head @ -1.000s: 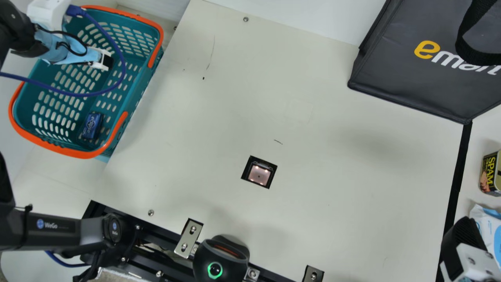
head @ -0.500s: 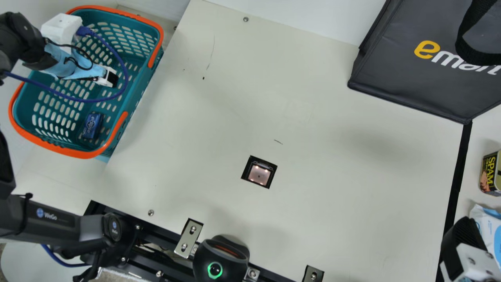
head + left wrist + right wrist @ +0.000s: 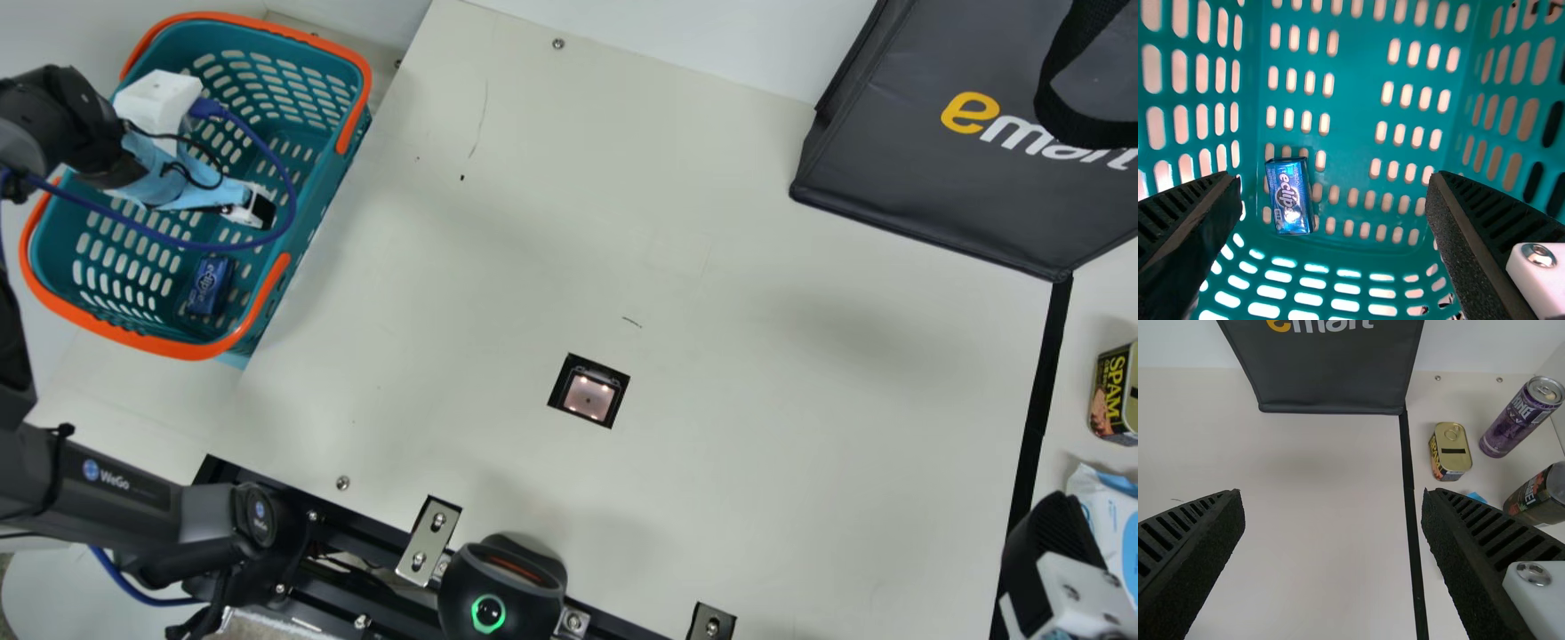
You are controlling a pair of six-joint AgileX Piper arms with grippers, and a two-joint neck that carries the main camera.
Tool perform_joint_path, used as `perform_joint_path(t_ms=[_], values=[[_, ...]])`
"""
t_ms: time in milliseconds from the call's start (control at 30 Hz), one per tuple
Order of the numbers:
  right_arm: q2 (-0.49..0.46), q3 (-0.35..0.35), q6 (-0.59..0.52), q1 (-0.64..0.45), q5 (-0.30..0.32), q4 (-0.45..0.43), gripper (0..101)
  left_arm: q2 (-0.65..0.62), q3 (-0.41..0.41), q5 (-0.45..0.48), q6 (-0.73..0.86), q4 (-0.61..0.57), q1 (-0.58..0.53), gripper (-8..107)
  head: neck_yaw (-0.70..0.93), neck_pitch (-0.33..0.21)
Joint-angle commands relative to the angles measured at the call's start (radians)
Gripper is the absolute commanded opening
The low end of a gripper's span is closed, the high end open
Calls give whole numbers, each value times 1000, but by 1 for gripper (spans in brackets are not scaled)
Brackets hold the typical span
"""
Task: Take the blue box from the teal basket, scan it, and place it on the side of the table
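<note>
Across the main view, a cream tabletop [image 3: 756, 222], with a lit scanner window [image 3: 588, 396] set into it and a black strip [image 3: 1040, 400] along one side. Behind, a plain white wall [image 3: 676, 36]. At the far corner, a dark bag [image 3: 933, 187]; beyond the strip, a yellow-topped tin [image 3: 1116, 396] and a blue-and-white pack [image 3: 1116, 511]. At the near edge, a black device [image 3: 489, 600] with a green ring. By the tabletop's edge at the main view's left, the teal basket [image 3: 307, 213] with orange handles.

Compared with the earlier frames, nearer to the blue box [image 3: 211, 286] with the left end effector [image 3: 264, 211], inside the basket. No shift in the box, on the basket's floor near one end, nor in the right end effector [image 3: 1055, 533], above the tabletop's side by the strip.

In the left wrist view, fingers wide apart, nothing held, with the box visible below the gap, closer to one finger. In the right wrist view, also fingers wide apart around nothing, plus a purple can [image 3: 1518, 420] and a darker can [image 3: 1537, 495] past the tin.
</note>
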Motion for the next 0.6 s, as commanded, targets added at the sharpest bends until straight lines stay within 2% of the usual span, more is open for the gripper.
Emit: perform_joint_path(t_ms=[0, 567], values=[[0, 0, 0, 0, 0, 0, 95, 6, 18, -26, -10, 21, 1, 90, 4, -29], [0, 0, 0, 0, 0, 0, 95, 58, 148, -172, -69, 113, 20, 90, 4, -29]])
